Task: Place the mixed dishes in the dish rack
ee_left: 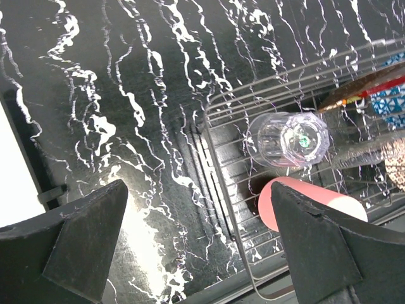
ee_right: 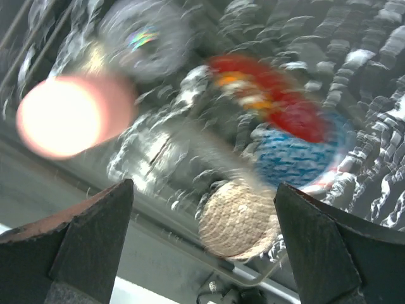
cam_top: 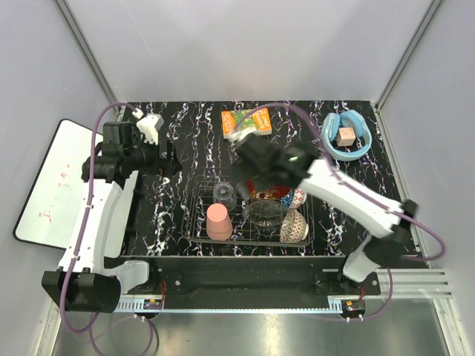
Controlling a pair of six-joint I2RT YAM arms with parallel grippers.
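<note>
The silver wire dish rack (cam_top: 199, 222) holds all the dishes. The salmon-pink cup (cam_top: 219, 222) and clear tumbler (cam_top: 224, 194) stand at its left. The clear glass bowl (cam_top: 263, 213) is in the middle, and the beige bowl (cam_top: 294, 226) and blue bowl (cam_top: 298, 198) are at the right. The red bowl (cam_top: 273, 195) is partly hidden under my right arm. My right gripper (cam_top: 249, 167) is open and empty above the rack's far side. Its blurred wrist view shows the cup (ee_right: 60, 117), red bowl (ee_right: 278, 104), blue bowl (ee_right: 291, 158) and beige bowl (ee_right: 237, 218). My left gripper (cam_top: 169, 157) is open and empty left of the rack. Its wrist view shows the tumbler (ee_left: 288, 139) and the cup (ee_left: 278, 196).
An orange-green box (cam_top: 247, 120) lies at the back of the black marbled mat. Light-blue headphones (cam_top: 345, 136) with a small block inside lie at the back right. A white board (cam_top: 48, 185) lies off the mat's left edge.
</note>
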